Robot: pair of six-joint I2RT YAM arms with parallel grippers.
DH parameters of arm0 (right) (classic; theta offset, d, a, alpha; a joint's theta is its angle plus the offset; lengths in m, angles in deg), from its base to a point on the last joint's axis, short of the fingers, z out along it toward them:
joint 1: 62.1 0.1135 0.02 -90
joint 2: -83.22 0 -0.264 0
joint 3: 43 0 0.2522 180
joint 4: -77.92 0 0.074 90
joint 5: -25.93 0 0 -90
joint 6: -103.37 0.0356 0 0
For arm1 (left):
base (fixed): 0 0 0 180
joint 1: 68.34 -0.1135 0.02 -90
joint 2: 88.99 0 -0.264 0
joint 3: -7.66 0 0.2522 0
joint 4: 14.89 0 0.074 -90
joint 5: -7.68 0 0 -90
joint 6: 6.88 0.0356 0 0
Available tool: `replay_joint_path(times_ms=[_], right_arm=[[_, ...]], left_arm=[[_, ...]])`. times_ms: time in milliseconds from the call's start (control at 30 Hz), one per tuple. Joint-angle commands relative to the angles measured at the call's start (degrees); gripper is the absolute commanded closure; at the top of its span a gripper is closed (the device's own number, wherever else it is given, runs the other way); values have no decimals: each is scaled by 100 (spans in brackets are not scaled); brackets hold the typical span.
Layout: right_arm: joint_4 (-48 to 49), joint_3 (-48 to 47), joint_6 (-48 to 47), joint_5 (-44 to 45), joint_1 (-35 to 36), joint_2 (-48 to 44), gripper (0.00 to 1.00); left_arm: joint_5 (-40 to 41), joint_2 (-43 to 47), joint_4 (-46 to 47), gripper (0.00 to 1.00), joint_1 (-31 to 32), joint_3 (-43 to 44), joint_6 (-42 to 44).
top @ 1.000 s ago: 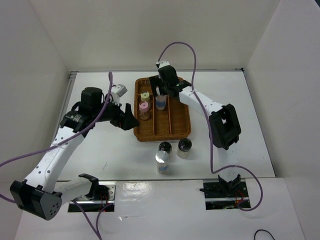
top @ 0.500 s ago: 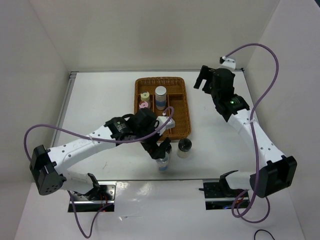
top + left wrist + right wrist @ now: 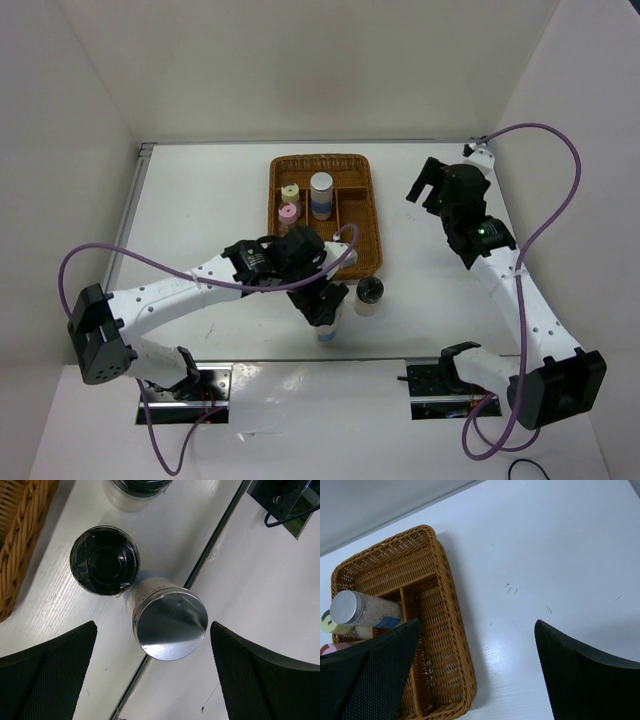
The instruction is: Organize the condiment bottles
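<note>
The brown wicker tray (image 3: pixel 359 215) holds three condiment bottles: yellow-capped (image 3: pixel 290 192), pink-capped (image 3: pixel 288 211) and white-capped (image 3: pixel 321 190). In front of the tray stand two black-capped bottles (image 3: pixel 369 293) and a silver-capped bottle (image 3: pixel 327 335). My left gripper (image 3: pixel 326 303) hovers open right over them. In the left wrist view the silver cap (image 3: pixel 172 625) lies between my left gripper's (image 3: pixel 154 645) wide jaws, with a black cap (image 3: pixel 104 561) just beyond it and another black cap (image 3: pixel 137 489) at the top edge. My right gripper (image 3: pixel 430 186) hangs open and empty to the right of the tray (image 3: pixel 445 630).
The silver-capped bottle stands just behind the dark seam (image 3: pixel 210 550) between table and front strip. A cable opening (image 3: pixel 285 500) lies past it. White walls close the back and both sides. Purple cables loop off both arms.
The left arm swung from the tray's left side to above the bottles in front of it. The right arm left the white-capped bottle in the tray and drew back to the right.
</note>
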Motion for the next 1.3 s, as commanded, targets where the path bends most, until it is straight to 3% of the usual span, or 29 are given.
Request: replay_joint_path(times_ms=[0, 167, 367, 500, 533, 567, 733, 900, 1033, 1200, 1267], right_arm=[[-50, 109, 113, -10, -31, -128, 1], [-103, 162, 166, -63, -31, -128, 1], [-103, 162, 166, -63, -31, -128, 1], [-103, 215, 166, -63, -31, -128, 1], [-103, 215, 166, -63, -31, -128, 1], [-103, 215, 166, -115, -31, -128, 1], [-50, 268, 166, -168, -31, -128, 1], [11, 268, 61, -519, -31, -128, 1], [142, 329, -176, -1011, -31, -128, 1], [266, 382, -414, -1653, 65, -189, 1], [196, 382, -519, -1715, 284, -129, 1]], left_arm=[[-180, -89, 135, 0, 73, -27, -76], [-234, -282, 22, 0, 230, -27, -23], [302, -538, -102, 4, 380, -27, -198], [530, -669, -102, 21, 380, 26, -278], [531, -669, -102, 34, 380, 26, -330], [531, -669, -154, 40, 380, 78, -330], [584, -284, -435, 53, 380, 227, -462], [688, 410, -1312, 53, 380, 587, -593], [1608, 763, -1991, 53, 327, 1088, -831], [2727, 1009, -1887, 47, -15, 2011, -963], [3052, 704, -1641, 47, -243, 2239, -814]])
